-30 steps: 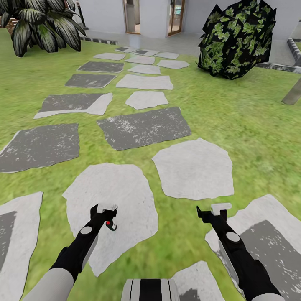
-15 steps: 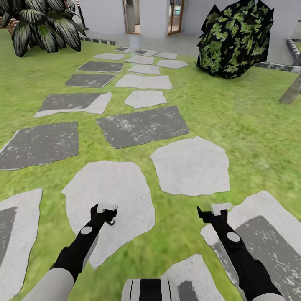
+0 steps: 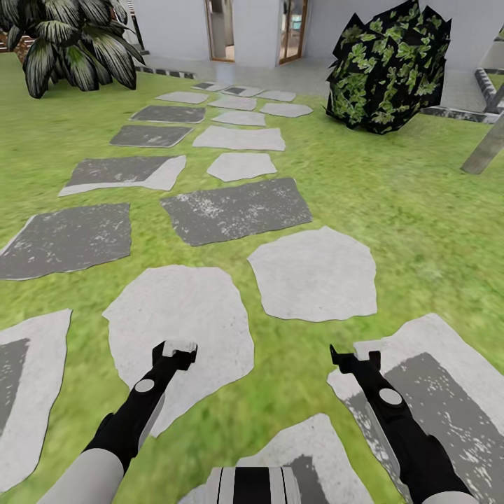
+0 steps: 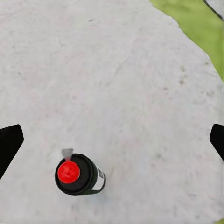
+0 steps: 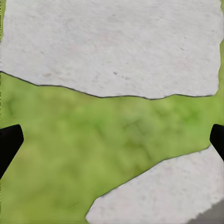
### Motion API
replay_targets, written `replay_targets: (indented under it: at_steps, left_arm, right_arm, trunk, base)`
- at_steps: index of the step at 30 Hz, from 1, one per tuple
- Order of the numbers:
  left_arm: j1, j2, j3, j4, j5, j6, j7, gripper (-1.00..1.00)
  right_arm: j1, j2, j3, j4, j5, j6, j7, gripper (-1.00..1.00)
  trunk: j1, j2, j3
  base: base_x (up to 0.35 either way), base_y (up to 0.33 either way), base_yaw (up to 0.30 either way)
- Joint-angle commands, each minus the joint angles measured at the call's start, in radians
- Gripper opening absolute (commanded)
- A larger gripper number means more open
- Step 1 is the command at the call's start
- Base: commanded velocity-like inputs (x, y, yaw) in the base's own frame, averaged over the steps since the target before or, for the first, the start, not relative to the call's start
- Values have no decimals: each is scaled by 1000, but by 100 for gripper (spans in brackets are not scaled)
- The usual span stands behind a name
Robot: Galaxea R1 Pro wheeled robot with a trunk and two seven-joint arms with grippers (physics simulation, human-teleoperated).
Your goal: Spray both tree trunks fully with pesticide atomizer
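Observation:
The pesticide atomizer (image 4: pixel 78 175), a black bottle with a red cap, stands upright on a pale stepping stone (image 4: pixel 121 70) in the left wrist view. My left gripper (image 4: pixel 112 140) hangs open above it, with the bottle nearer one finger than the other. In the head view the left gripper (image 3: pixel 175 348) hides the bottle. My right gripper (image 3: pixel 358 355) is open and empty over grass (image 5: pixel 107 135) between two stones. A leaning grey-beige tree trunk (image 3: pixel 484 148) shows at the far right edge, well ahead of both arms.
Grey and white stepping stones (image 3: pixel 238 210) run across the lawn toward the white house (image 3: pixel 255 28). A mass of jagged dark green foliage (image 3: pixel 388 66) sits ahead on the right, and a palm (image 3: pixel 70 42) at the far left.
The whole head view has shifted a little, so the camera moved. The atomizer's red cap, seen beside the left gripper a second ago, is now hidden behind it. Both grippers stay open.

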Motion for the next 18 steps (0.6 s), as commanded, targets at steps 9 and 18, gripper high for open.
replay_targets:
  at_steps: [9,18]
  left_arm:
    - [0,0,3,2,1,1,-4,100]
    - [0,1,4,2,2,1,-3,100]
  right_arm:
    - [0,1,0,-3,0,0,0,100]
    - [0,2,0,-5,0,0,0,100]
  trunk:
    - [3,-2,-31]
    - [7,-4,-78]
  base:
    - [-1,-1,20]
    - [0,0,92]
